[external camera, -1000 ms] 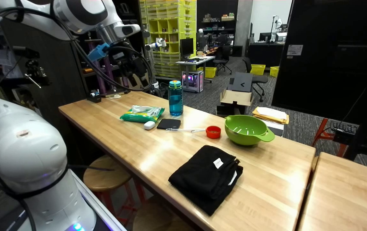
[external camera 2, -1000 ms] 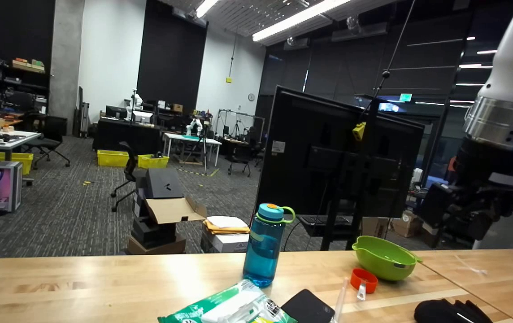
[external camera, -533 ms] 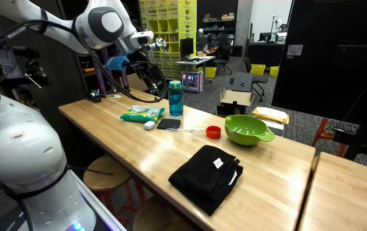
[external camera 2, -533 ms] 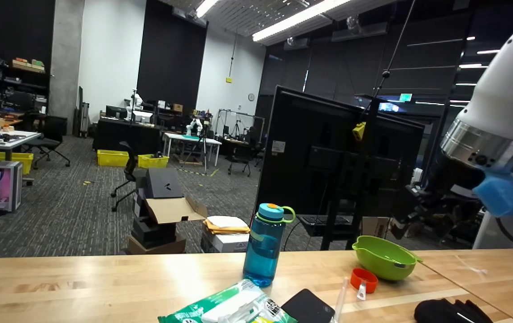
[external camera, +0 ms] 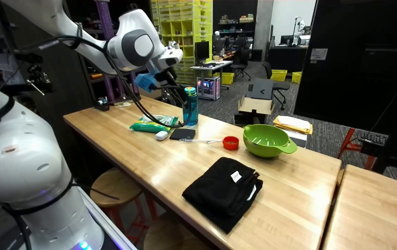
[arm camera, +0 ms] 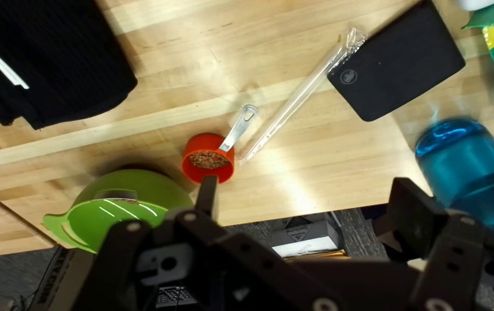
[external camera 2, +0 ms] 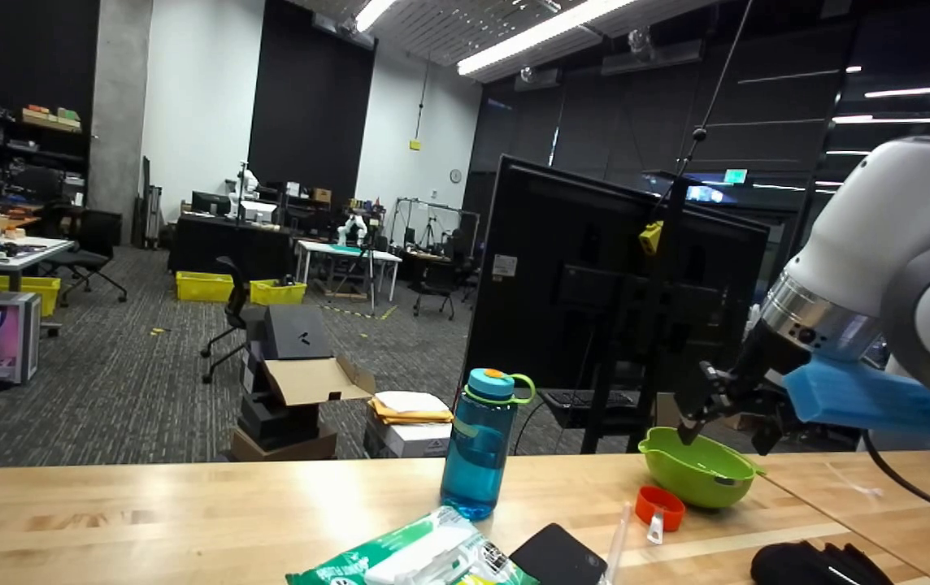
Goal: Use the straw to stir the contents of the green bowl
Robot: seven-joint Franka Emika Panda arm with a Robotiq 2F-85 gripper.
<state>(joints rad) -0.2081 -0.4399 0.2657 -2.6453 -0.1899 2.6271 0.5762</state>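
The straw (arm camera: 290, 106) lies on the table in a clear wrapper, one end beside the small red cup and the other at a black pouch. It also shows in both exterior views (external camera: 198, 140) (external camera 2: 618, 540). The lime-green bowl (arm camera: 130, 183) stands beyond the red cup and shows in both exterior views (external camera: 266, 146) (external camera 2: 701, 475). Pale streaks show inside it; I cannot tell its contents. My gripper (arm camera: 308, 190) is open and empty, its fingers wide apart, in the air above the table. In an exterior view the gripper (external camera 2: 727, 437) appears in front of the bowl's rim.
The red cup (arm camera: 201, 142) holds brown bits and has a pale handle. A blue bottle (arm camera: 467, 164) stands near the table's far edge. The black pouch (arm camera: 396, 60), a green wipes packet (external camera: 150, 126), a white case (external camera: 161, 135) and folded black cloth (external camera: 224, 191) lie around.
The arm has come down and forward over the table, its gripper nearing the bottle in one picture and the bowl in another. The objects on the table have not moved.
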